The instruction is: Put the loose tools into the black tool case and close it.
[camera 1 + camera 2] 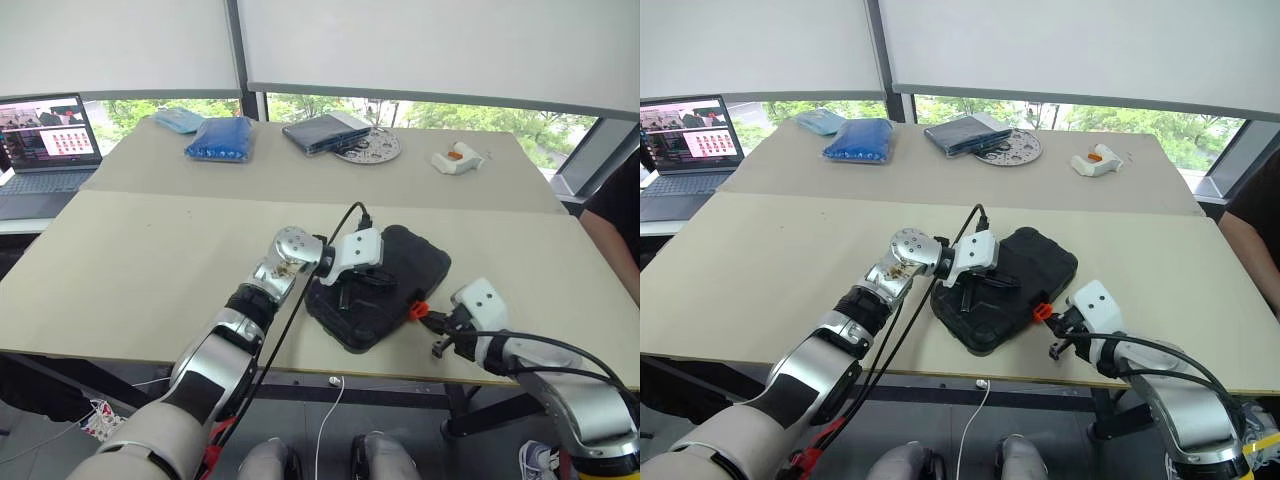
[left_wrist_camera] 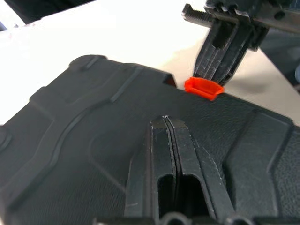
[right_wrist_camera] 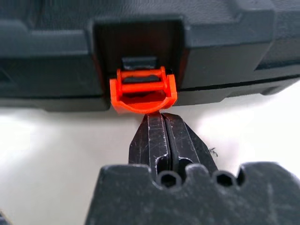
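1. First, locate the one black tool case (image 1: pixel 385 290). It lies closed, lid up, at the near edge of the table (image 1: pixel 150 270), in front of you. Its shell is textured black plastic, rounded-rectangular, with raised moulded ribs across the lid.
2. Count one small orange latch (image 3: pixel 143 91) on the case's front edge. It is a plastic clip with a curved lip, set in a square recess and tilted outward from it.
3. Check the left gripper (image 2: pixel 167 123). Its two black fingers are pressed together with nothing between them, and their tips rest on the lid.
4. Check the right gripper (image 3: pixel 162 115). Its fingers are likewise pressed together and hold nothing; their tips touch the lower lip of the latch.
5. Farther out, at the far side of the table, note two blue bags (image 1: pixel 220 138), one dark flat pouch (image 1: pixel 325 132), one perforated round metal plate (image 1: pixel 372 148) and one white-and-orange part (image 1: pixel 457 158).
6. At the far left, one open laptop (image 1: pixel 45 150) stands with its screen lit; its writing cannot be read.
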